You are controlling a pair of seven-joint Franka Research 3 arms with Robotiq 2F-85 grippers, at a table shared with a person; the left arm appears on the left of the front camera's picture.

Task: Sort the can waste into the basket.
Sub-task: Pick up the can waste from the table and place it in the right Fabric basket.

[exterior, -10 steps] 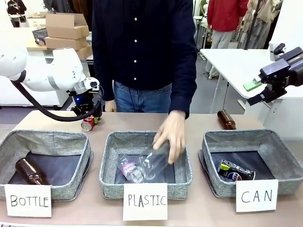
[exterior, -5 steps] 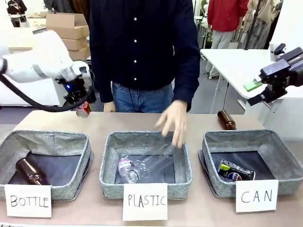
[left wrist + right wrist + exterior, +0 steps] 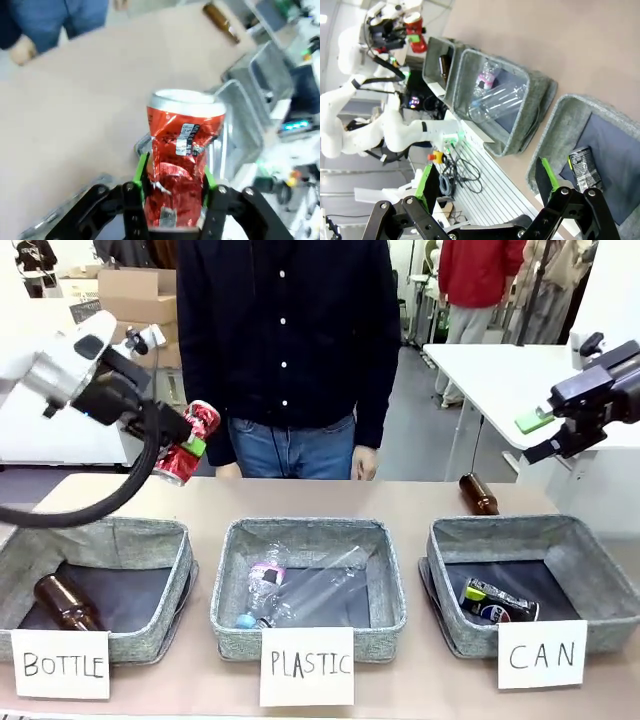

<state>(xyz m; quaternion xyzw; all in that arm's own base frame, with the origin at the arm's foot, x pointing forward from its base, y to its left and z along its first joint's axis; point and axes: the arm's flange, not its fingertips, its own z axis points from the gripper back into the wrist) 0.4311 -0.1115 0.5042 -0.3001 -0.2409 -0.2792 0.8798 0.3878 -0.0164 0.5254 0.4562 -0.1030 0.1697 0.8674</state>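
front: we note the left gripper point(image 3: 192, 440) clamped on the red can point(image 3: 183, 447), up in the air over the table's left end and well apart from the basket point(image 3: 530, 526) at the right, where the black can point(image 3: 498, 602) lies; the right gripper point(image 3: 536, 436) hangs above that side, fingers apart. left wrist: green pads point(image 3: 142, 172) squeeze the dented red can point(image 3: 182, 150) on both sides. right wrist: the right gripper point(image 3: 487, 182) stands wide with nothing between its fingers, and we see the basket point(image 3: 570, 102) and black can point(image 3: 582, 162) beyond.

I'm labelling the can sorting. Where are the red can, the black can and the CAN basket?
red can point(image 3: 182, 150), left wrist view, middle of its dented body.
black can point(image 3: 498, 602), front view, middle of its side.
CAN basket point(image 3: 465, 636), front view, near wall, left part.
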